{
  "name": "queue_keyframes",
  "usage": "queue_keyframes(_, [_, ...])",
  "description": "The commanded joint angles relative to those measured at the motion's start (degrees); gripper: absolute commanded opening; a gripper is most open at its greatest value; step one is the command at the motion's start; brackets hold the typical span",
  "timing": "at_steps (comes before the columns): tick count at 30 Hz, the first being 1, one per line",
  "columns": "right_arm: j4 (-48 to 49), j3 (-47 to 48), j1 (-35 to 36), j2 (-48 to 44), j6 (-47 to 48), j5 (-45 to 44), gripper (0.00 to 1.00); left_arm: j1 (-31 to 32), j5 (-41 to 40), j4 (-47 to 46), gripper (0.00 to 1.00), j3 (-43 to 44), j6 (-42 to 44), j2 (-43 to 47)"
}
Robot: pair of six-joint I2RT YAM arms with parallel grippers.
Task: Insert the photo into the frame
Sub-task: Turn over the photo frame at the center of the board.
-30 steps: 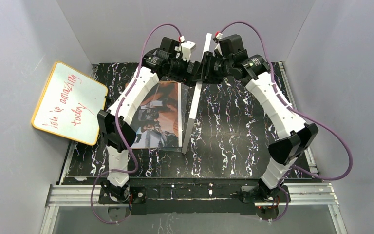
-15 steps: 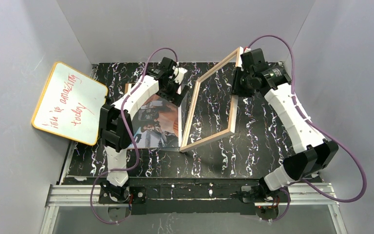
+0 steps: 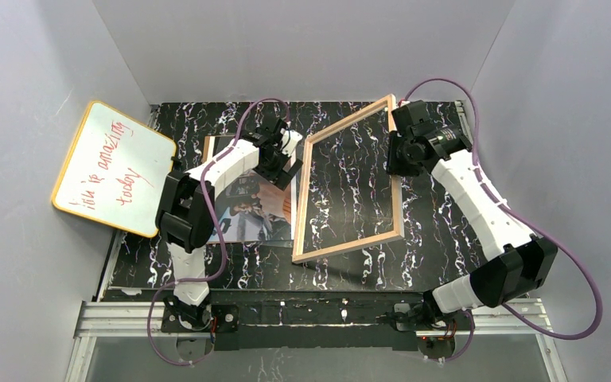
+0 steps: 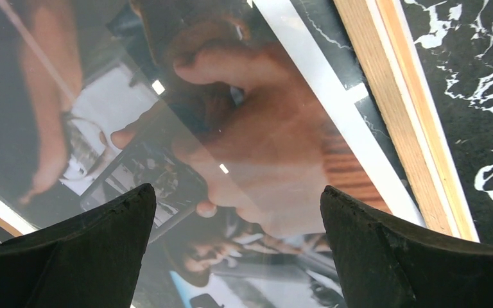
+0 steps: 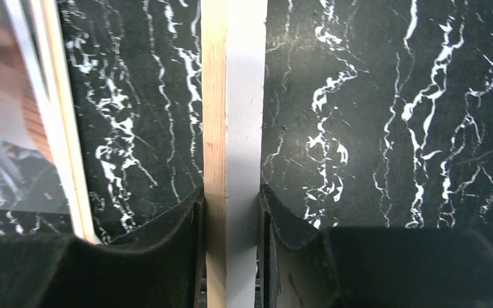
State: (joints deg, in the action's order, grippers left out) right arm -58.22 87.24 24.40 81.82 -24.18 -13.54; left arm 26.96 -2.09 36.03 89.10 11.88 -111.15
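White arms (image 3: 223,159), black joints (image 3: 179,211), purple cables (image 3: 439,79)

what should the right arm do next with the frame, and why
Probably lower the frame flat onto the table, tan reverse up. The right pincer grips its right rail and it looks tilted, left rail by the photo; the open left pincer hangs over the photo, ready to take it.

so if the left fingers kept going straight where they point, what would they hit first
Most likely the photo, which fills the view straight ahead of the open left fingers; how far off is unclear.
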Motion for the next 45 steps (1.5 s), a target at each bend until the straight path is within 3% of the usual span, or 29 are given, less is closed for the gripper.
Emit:
queue_keyframes(1, [1.9, -2.4, 0.2, -1.3, 1.7, -4.8, 0.36, 1.1, -2.7, -3.1, 0.98, -1.9, 1.7, 1.4])
queue_keyframes(12, [4.4, -7.5, 0.3, 1.7, 1.5, -12.7, 0.36, 5.0, -6.9, -7.9, 0.98, -6.9, 3.1, -0.3])
queue_keyframes(18, [12.3, -15.5, 0.2, 2.0, 4.6, -14.2, 0.35, 6.7, -11.4, -11.6, 0.98, -9.2, 5.8, -0.7])
queue_keyframes(33, [18.2, -21.7, -0.4, 10.8, 4.0, -18.9, 0.34, 7.9, -11.0, -11.7, 0.98, -12.0, 7.3, -1.7])
queue_keyframes(45, [21.8, -24.4, -4.2, 16.7, 2.8, -17.0, 0.29, 8.1, -11.7, -11.6, 0.98, -12.8, 7.7, -1.6])
